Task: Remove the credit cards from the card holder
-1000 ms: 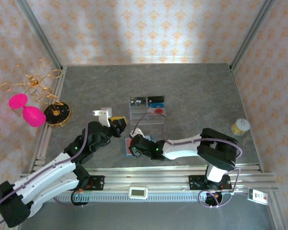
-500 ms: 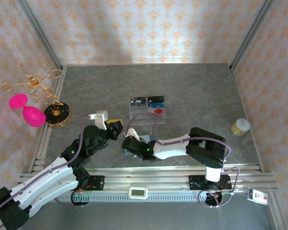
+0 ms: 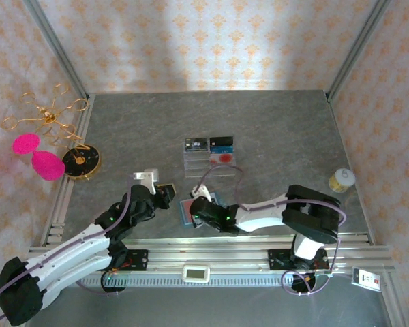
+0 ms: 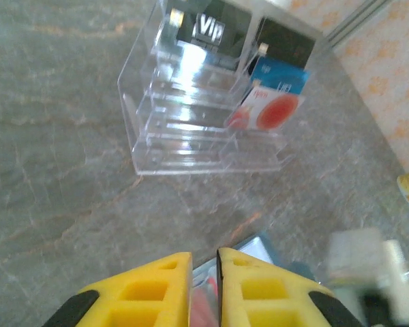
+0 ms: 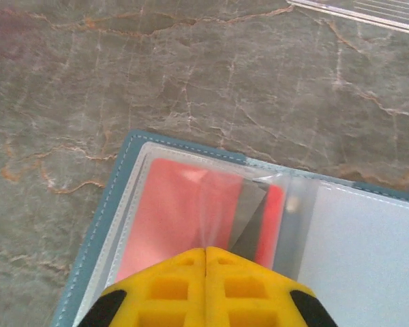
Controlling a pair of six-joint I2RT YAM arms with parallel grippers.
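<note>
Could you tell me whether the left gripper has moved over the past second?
Yes. The left gripper has drawn back toward the near edge of the table, farther from the clear tray, which has stayed put.

You see a teal card holder (image 5: 116, 204), its red card (image 5: 170, 218), and a grey marbled counter (image 5: 191, 68).

Just beyond the right end effector (image 5: 205, 253), whose yellow plastic looks matt, the card holder (image 5: 126, 177) has a stitched teal rim and glossy clear pockets over a smooth red card (image 5: 170, 211); the table (image 5: 191, 75) is veined, stone-like grey, faintly sheened; ahead of the left end effector (image 4: 204, 262) the tray (image 4: 191, 116) is shiny clear plastic
</note>
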